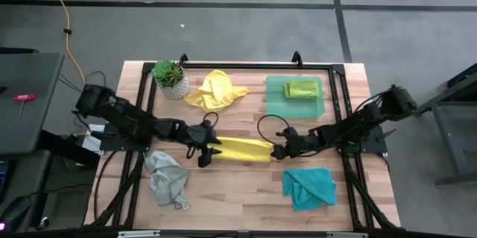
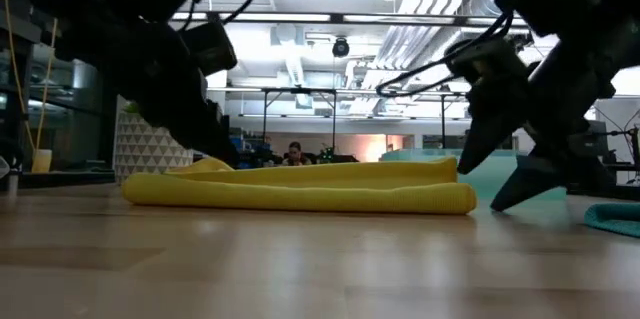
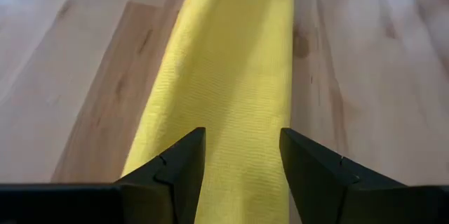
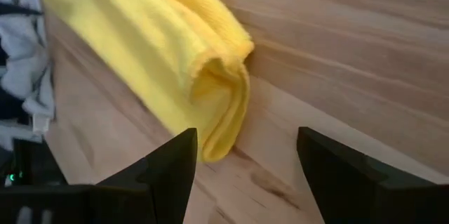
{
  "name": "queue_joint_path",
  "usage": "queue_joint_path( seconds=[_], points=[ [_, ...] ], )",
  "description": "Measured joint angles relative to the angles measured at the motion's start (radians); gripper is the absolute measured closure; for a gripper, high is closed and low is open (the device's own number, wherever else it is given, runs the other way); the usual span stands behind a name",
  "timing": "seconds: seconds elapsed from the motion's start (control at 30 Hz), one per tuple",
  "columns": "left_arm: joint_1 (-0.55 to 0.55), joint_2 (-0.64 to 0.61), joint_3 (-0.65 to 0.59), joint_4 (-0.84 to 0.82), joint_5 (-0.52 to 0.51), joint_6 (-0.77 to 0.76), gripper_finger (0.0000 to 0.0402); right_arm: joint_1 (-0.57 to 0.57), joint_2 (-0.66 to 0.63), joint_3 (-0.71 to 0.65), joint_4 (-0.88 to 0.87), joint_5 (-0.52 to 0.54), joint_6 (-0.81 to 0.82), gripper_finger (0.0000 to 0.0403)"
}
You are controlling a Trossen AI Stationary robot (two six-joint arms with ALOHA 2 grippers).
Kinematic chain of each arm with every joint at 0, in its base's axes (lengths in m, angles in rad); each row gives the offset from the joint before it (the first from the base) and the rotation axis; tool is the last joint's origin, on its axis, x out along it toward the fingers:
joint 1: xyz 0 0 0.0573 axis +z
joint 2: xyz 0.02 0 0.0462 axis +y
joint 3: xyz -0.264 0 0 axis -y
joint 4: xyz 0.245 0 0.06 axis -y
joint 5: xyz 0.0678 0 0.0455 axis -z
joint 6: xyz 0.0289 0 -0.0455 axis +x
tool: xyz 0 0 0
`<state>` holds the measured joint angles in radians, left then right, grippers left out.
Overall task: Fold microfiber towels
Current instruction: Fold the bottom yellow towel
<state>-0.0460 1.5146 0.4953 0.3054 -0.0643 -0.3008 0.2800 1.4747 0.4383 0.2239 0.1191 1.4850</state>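
The left gripper [image 1: 206, 153] sits low over the middle of the wooden table [image 1: 246, 193], right at one end of a long yellow towel [image 1: 242, 148]. Its two dark fingers [image 3: 184, 171] are spread apart, and the towel runs out from between them, but they do not pinch it. The right gripper [image 1: 278, 151] is at the other end of the same towel. Its fingers [image 4: 168, 175] are spread wide too, and they hold nothing; the rolled end of the towel lies just in front of them. This yellow towel is folded into a long thick strip and lies flat on the wood between the two grippers. From the low view you can see its layers stacked one on the other. Near the left arm, toward the front edge of the table, a grey towel [image 1: 168, 180] lies in a crumpled heap. Near the right arm, a teal-blue towel [image 1: 308, 186] lies loosely bunched. At the back of the table, another yellow towel [image 1: 215, 91] lies crumpled beside a small green plant [image 1: 168, 76] in a pot. Farther along the back, a lime green towel [image 1: 301, 89] lies folded inside a see-through green tray [image 1: 276, 104]. Far off in the room behind the table, a person [image 2: 294, 153] is sitting.
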Motion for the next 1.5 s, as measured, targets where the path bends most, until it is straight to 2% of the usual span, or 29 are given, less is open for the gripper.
queue_joint_path(
  seconds=[0.13,0.4,0.6,0.87,0.97,1.03,1.23,1.4,1.5],
  points=[
    [0.000,0.076,0.036,0.000,0.000,0.016,0.0227,0.001,0.059,0.002,0.072,0.033,0.050,0.0163],
    [-0.007,0.190,0.089,0.012,0.001,-0.077,0.0227,0.001,0.082,0.002,0.104,0.070,0.127,0.0163],
    [-0.018,0.220,0.122,0.009,-0.009,-0.087,0.0227,-0.010,0.088,0.004,0.080,0.080,0.182,0.0163],
    [-0.018,0.225,0.151,-0.010,-0.036,-0.092,0.0227,-0.010,0.089,0.004,0.077,0.072,0.135,0.0169],
    [-0.018,0.225,0.153,-0.009,-0.038,-0.111,0.0227,-0.010,0.090,0.002,0.076,0.075,0.129,0.0197],
    [-0.018,0.225,0.153,-0.009,-0.038,-0.119,0.0227,-0.010,0.091,0.001,0.075,0.078,0.119,0.0231],
    [-0.018,0.225,0.154,-0.021,-0.041,-0.111,0.0227,-0.012,0.087,-0.001,0.061,0.083,0.030,0.0379],
    [-0.018,0.225,0.154,0.002,-0.039,-0.114,0.0227,-0.015,0.030,-0.003,-0.012,0.068,-0.014,0.0395],
    [-0.011,0.225,0.178,0.000,0.013,-0.110,0.0227,-0.013,-0.045,-0.003,-0.103,0.052,-0.028,0.0398]
  ],
)
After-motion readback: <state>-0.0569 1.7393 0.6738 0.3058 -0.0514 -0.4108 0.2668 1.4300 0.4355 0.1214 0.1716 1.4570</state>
